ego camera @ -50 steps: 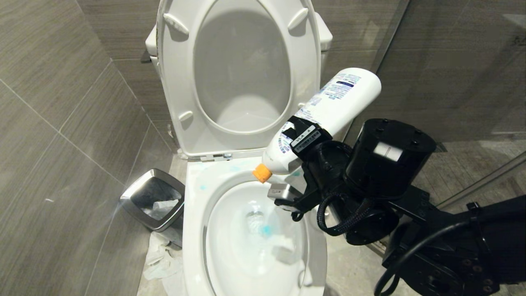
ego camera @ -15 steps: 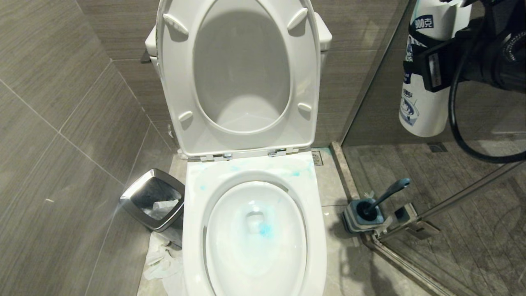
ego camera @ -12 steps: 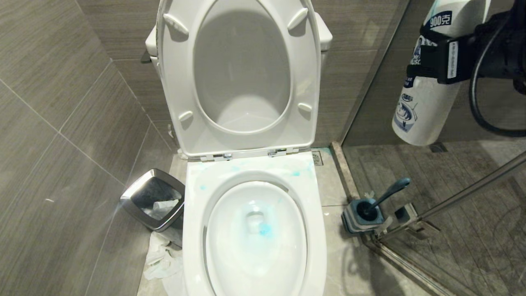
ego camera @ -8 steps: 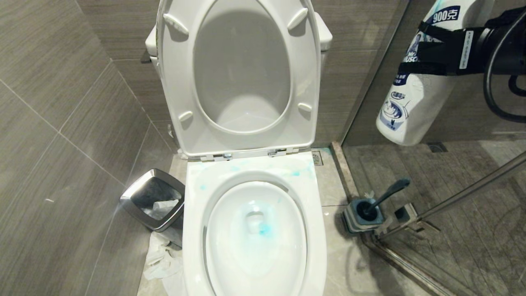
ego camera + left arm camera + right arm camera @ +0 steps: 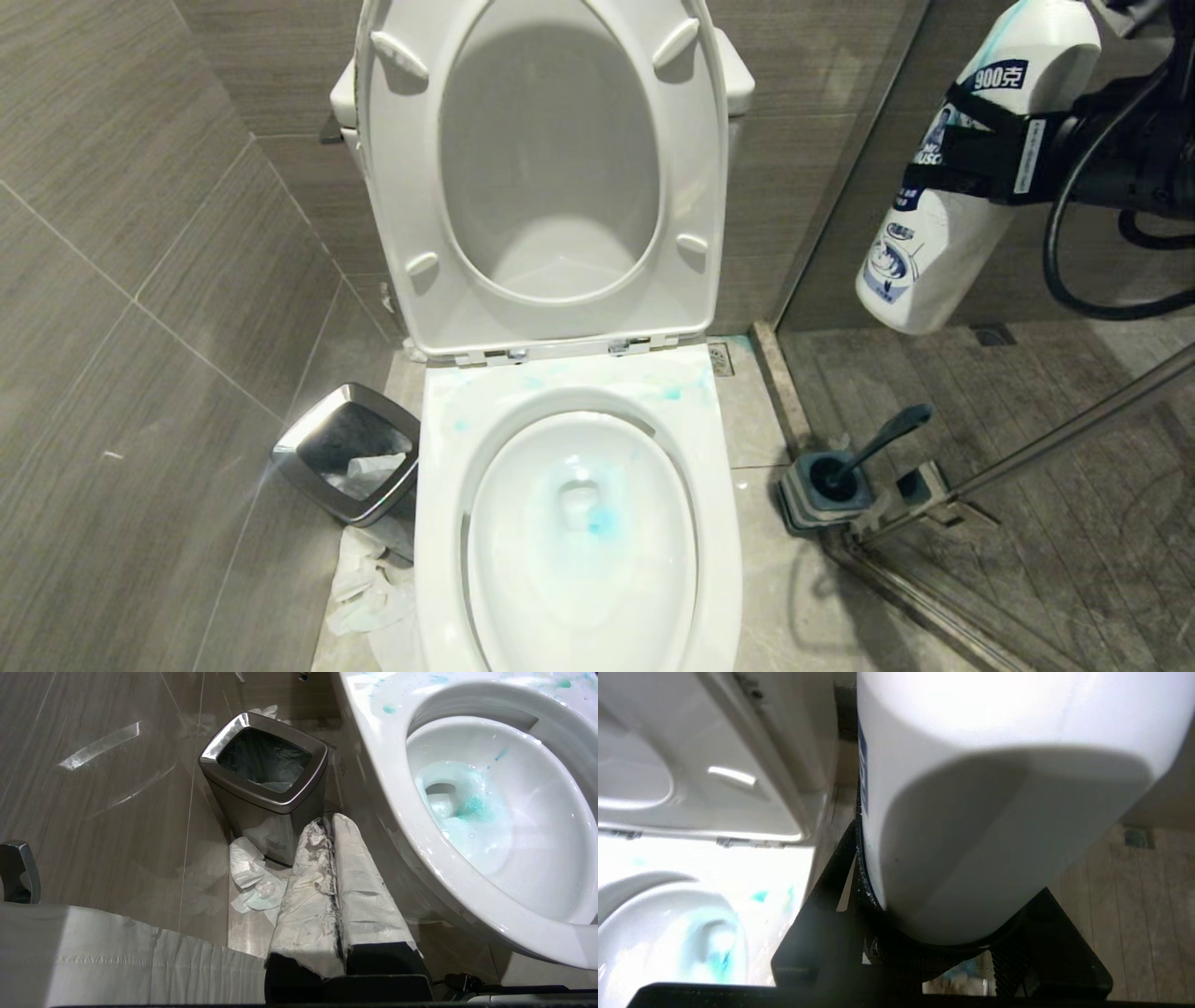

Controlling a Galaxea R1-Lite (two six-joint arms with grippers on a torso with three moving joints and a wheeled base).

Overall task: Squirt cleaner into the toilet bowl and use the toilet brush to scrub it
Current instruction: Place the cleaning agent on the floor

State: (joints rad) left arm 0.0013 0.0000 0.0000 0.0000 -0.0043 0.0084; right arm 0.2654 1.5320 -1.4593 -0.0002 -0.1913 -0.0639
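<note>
My right end effector [image 5: 980, 154] is up at the far right of the head view, black fingers clamped around the middle of a white plastic bottle [image 5: 943, 233]. The bottle is smooth, rounded, with blue printed labels, hanging tilted in the air over the wood-grain shower floor, well apart from the toilet bowl [image 5: 439, 523].

Bowl is glossy white ceramic, oval, wide flat rim, seat and lid hinged up against the tank. Cleaner [image 5: 602, 525] shows as a turquoise blotch by the drain, plus pale smears across the back of the rim.

Toilet brush [image 5: 887, 437] sits on the floor right of the bowl: slim teal handle with a flattened end, leaning to the right out of its square ribbed grey-blue holder [image 5: 798, 499], just beside the glass door frame.

Left end effector [image 5: 334, 882] is clenched shut with nothing in it, both fingers wrapped in crinkled white tape, low beside the bowl's left flank. Just past it: a square chrome-rimmed waste bin [image 5: 266, 781] with a dark liner, and crumpled tissue [image 5: 252, 877] on the tile at its foot.
</note>
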